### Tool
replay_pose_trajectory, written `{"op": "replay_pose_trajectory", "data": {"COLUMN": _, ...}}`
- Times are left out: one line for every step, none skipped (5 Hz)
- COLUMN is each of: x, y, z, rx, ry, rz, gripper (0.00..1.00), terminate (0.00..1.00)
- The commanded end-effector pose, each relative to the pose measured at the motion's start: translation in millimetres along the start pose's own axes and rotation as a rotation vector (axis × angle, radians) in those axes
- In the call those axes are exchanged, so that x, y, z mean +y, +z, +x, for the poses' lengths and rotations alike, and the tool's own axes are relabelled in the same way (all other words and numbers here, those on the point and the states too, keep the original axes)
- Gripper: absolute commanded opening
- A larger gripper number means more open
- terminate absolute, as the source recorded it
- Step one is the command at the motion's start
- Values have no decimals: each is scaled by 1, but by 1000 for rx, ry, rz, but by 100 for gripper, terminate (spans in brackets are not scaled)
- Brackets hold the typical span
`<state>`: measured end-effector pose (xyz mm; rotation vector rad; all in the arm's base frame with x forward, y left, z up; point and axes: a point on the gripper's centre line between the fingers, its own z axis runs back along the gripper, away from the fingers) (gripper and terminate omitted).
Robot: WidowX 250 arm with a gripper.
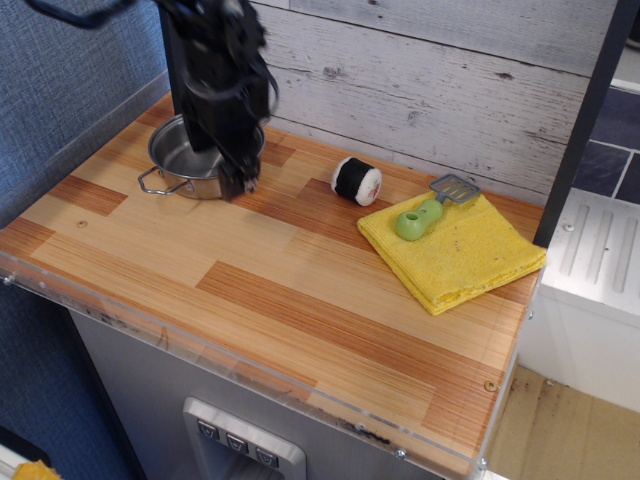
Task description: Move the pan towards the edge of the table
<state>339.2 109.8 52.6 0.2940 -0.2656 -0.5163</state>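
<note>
The shiny steel pan (pixel 180 158) sits at the back left of the wood-plank table (pixel 300 290), with one wire loop handle (pixel 150 184) pointing to the front left. My black arm stands over the pan's right side and hides that part of it. My gripper (pixel 240 186) points down at the pan's right rim, just above the tabletop. It is blurred by motion, so I cannot tell how its jaws stand or whether it touches the rim.
A black-and-white roll (pixel 356 181) lies right of the pan. A folded yellow cloth (pixel 455 255) with a green-handled tool (pixel 418 219) lies at the right. A grey plank wall runs behind, and a clear acrylic strip (pixel 250 375) lines the front edge.
</note>
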Motion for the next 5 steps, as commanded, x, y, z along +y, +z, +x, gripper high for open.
{"op": "replay_pose_trajectory", "data": {"x": 11, "y": 61, "z": 7, "rx": -228, "ry": 35, "rz": -23, "gripper": 100, "terminate": 0}}
{"op": "replay_pose_trajectory", "data": {"x": 11, "y": 61, "z": 7, "rx": -228, "ry": 35, "rz": -23, "gripper": 100, "terminate": 0}}
{"op": "replay_pose_trajectory", "data": {"x": 11, "y": 61, "z": 7, "rx": -228, "ry": 35, "rz": -23, "gripper": 100, "terminate": 0}}
{"op": "replay_pose_trajectory", "data": {"x": 11, "y": 61, "z": 7, "rx": -228, "ry": 35, "rz": -23, "gripper": 100, "terminate": 0}}
{"op": "replay_pose_trajectory", "data": {"x": 11, "y": 61, "z": 7, "rx": -228, "ry": 35, "rz": -23, "gripper": 100, "terminate": 100}}
